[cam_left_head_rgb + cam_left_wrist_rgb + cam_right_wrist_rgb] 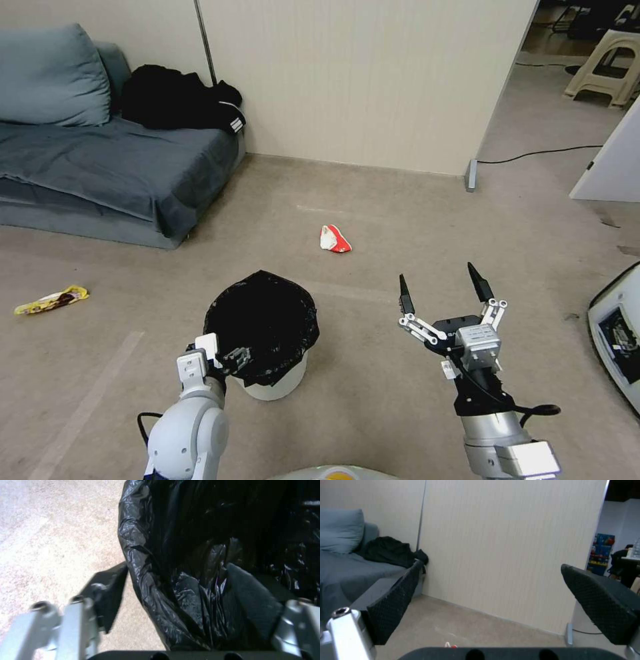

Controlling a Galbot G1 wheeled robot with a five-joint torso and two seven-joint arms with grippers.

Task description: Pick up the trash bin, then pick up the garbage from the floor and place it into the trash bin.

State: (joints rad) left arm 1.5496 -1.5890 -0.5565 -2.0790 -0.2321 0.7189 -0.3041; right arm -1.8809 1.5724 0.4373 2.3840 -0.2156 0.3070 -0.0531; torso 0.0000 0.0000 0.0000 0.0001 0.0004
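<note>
Bin: trash bin [270, 373], white with a black liner [186, 555] over its rim, stands on the floor [373, 220] just ahead of the robot, left of centre; not visibly lifted.
Left arm: left gripper [230, 360] is at the bin's near-left rim; in the left wrist view its jaws straddle the lined rim, one finger outside and one inside, with a gap visible, so not yet clamped.
Right arm: right gripper [441, 287] hovers above the floor right of the bin, jaws spread wide, holding nothing.
Garbage: red-white packet [334, 239] lies beyond the bin; yellow wrapper [51, 300] lies far left, near the sofa [100, 167].
Progress: early, by my judgement; bin grasp being set, lifting and all litter pickup remain.
</note>
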